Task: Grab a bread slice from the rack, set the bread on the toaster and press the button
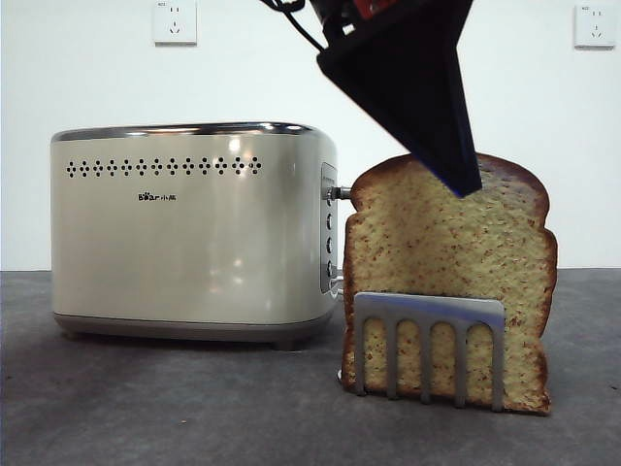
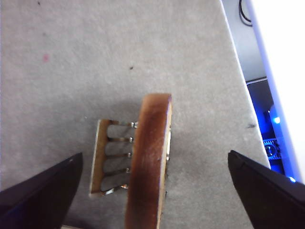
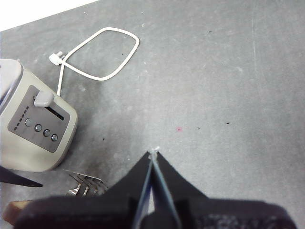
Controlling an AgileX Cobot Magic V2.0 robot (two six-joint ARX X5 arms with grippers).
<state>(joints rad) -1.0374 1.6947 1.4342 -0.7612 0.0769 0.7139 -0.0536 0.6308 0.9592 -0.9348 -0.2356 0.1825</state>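
The slice of bread (image 1: 446,282) stands upright in the low silver rack (image 1: 430,311), just right of the cream toaster (image 1: 189,243). My left gripper (image 1: 461,180) comes down from above, and its near jaw overlaps the top crust. From the left wrist, the gripper (image 2: 155,156) is open wide, with one jaw on each side of the brown crust (image 2: 152,119) and apart from it, above the rack (image 2: 102,157). My right gripper (image 3: 152,155) is shut on nothing, high over bare table. It sees the toaster (image 3: 33,129), its lever (image 3: 44,99) and the rack (image 3: 86,183).
A white power cord (image 3: 102,52) loops on the table behind the toaster. The toaster's lever (image 1: 340,192) and round buttons (image 1: 328,243) face the bread. Wall sockets (image 1: 175,21) sit high on the back wall. The table edge (image 2: 238,81) runs close beside the rack.
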